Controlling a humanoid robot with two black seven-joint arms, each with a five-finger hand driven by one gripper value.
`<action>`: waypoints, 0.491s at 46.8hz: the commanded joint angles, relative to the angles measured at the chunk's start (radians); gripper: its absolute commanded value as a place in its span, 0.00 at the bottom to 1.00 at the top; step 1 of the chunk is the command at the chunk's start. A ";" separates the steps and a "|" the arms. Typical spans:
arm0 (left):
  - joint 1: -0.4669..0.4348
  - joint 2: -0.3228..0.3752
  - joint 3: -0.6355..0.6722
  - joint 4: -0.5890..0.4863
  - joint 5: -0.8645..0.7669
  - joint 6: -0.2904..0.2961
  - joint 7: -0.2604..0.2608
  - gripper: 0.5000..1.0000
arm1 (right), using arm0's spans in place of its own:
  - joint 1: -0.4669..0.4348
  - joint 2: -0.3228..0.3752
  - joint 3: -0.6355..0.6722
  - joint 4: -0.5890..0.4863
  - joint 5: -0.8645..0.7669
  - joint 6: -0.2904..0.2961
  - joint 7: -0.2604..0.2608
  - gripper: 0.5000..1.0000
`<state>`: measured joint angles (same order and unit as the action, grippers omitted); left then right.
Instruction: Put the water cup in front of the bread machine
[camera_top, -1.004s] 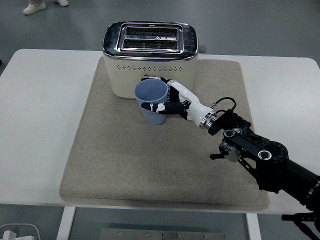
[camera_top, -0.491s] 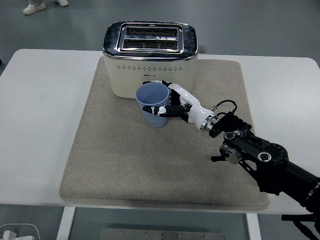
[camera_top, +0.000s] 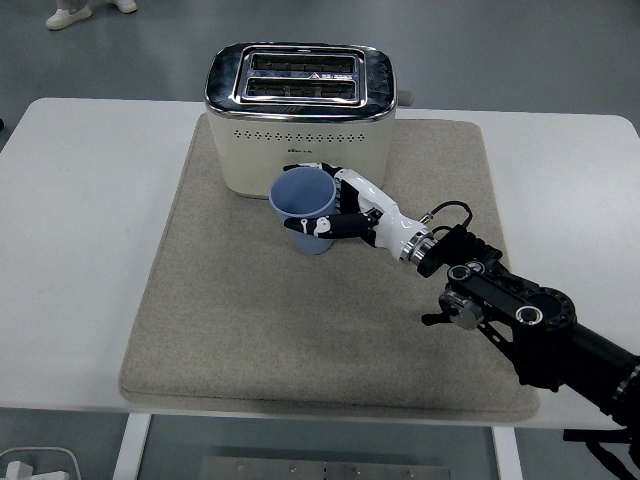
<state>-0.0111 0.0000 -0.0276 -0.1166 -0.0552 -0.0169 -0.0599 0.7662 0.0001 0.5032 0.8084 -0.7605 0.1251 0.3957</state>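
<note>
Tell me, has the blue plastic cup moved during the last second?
Barely. The blue plastic cup, held by the right hand, sits slightly lower against the cream toaster.

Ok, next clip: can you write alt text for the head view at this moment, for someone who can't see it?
The robot's right hand grips a blue cup just in front of a cream two-slot toaster, both over a grey mat on a white table. The black right arm reaches in from the lower right; the left arm is not in view.
</note>
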 joint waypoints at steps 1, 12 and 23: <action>0.000 0.000 0.000 0.000 0.000 0.000 0.000 1.00 | -0.005 0.000 -0.002 0.005 0.000 0.001 0.000 0.79; -0.001 0.000 0.000 0.000 0.000 0.000 0.000 1.00 | -0.005 0.000 0.000 0.009 0.000 0.027 0.000 0.80; 0.000 0.000 0.000 0.000 0.000 0.000 0.000 1.00 | -0.007 0.000 0.001 0.009 0.000 0.053 0.000 0.83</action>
<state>-0.0108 0.0000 -0.0276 -0.1166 -0.0552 -0.0169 -0.0601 0.7597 0.0000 0.5029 0.8176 -0.7618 0.1735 0.3960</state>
